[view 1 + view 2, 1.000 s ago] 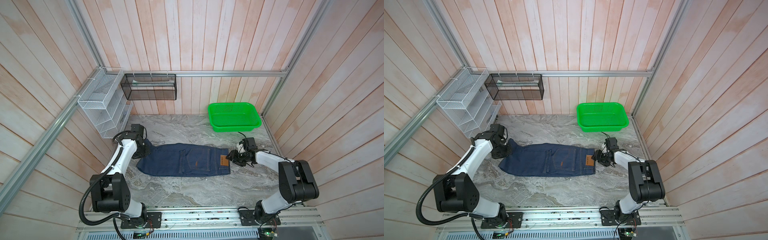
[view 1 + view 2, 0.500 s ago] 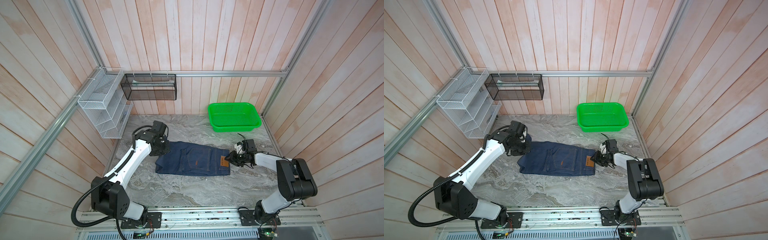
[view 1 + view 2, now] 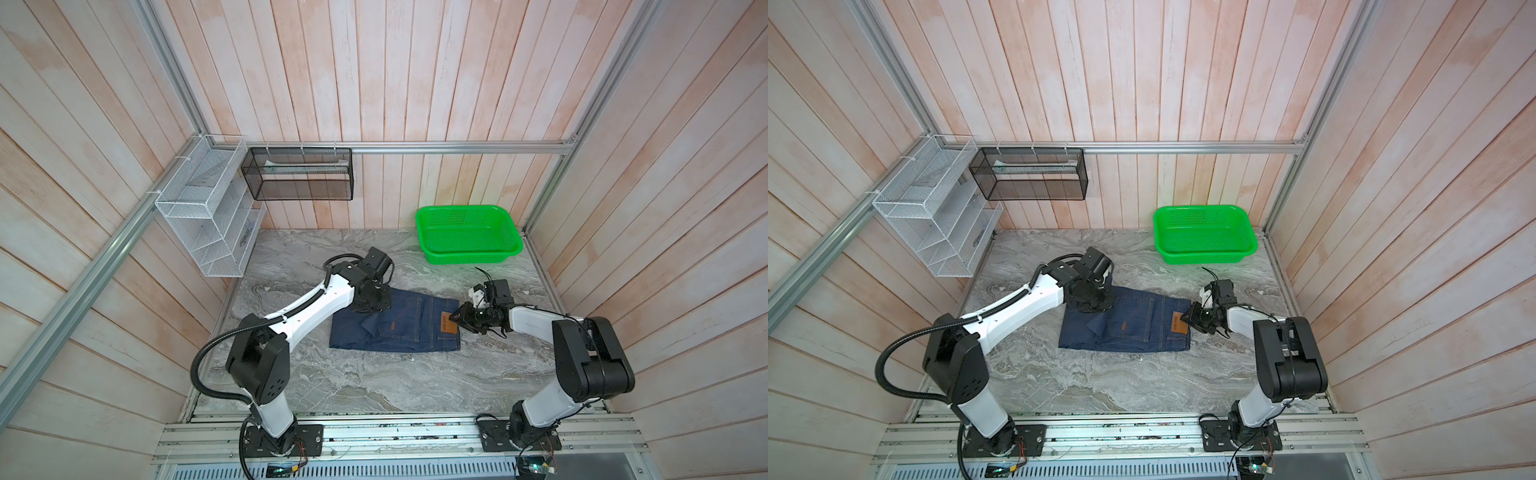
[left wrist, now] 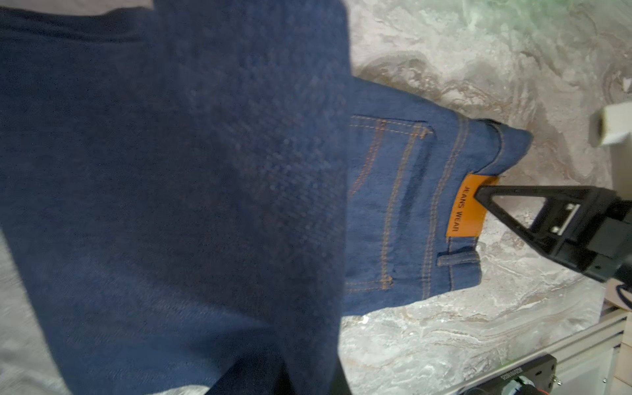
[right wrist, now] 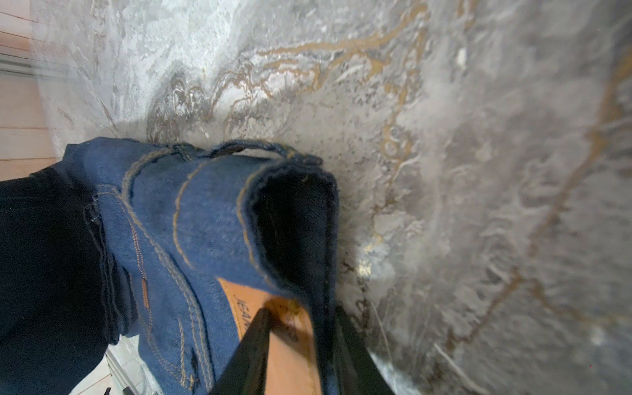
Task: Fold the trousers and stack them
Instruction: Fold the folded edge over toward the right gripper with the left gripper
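On the grey marble table, the dark navy denim trousers lie with their long axis running left to right.
The left gripper is clamped tight on the lifted leg end and should probably fold it rightward. The right gripper pinches the waistband at the brown patch.
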### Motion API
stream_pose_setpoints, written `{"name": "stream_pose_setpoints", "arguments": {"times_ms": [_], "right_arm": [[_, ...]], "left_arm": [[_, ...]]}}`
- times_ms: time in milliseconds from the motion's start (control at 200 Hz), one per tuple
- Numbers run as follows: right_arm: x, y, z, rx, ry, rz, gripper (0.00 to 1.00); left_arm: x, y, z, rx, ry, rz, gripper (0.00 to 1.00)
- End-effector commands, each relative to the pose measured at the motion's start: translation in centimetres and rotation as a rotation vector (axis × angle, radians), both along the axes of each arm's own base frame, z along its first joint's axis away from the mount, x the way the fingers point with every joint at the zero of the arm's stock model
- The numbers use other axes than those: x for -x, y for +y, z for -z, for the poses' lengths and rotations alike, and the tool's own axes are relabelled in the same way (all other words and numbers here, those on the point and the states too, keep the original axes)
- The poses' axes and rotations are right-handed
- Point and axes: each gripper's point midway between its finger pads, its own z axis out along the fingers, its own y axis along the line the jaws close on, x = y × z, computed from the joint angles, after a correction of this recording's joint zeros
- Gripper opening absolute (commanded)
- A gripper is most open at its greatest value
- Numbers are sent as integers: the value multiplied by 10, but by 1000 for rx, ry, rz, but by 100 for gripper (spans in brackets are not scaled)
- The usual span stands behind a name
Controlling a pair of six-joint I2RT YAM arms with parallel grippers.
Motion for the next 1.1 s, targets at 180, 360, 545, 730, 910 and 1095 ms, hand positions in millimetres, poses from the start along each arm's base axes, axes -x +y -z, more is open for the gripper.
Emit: {"name": "stream_pose_setpoints", "arguments": {"times_ms": [180, 360, 545, 730, 910, 1095], "right_arm": [[19, -2, 22, 14, 85, -10, 34], [20, -1, 22, 6, 87, -9, 33], [22, -1, 24, 4, 91, -10, 33], [23, -1, 25, 1, 92, -9, 33], [23, 0, 24, -4, 89, -10, 33], [24, 1, 24, -9, 91, -13, 32]], "left_arm": [[3, -99, -18, 140, -30, 102, 0], [6, -127, -5, 152, -1, 128, 0], [8, -150, 10, 160, 28, 156, 0], [13, -170, 18, 166, 46, 189, 0], [15, -178, 29, 153, 63, 192, 0], [12, -185, 38, 149, 72, 189, 0]]}}
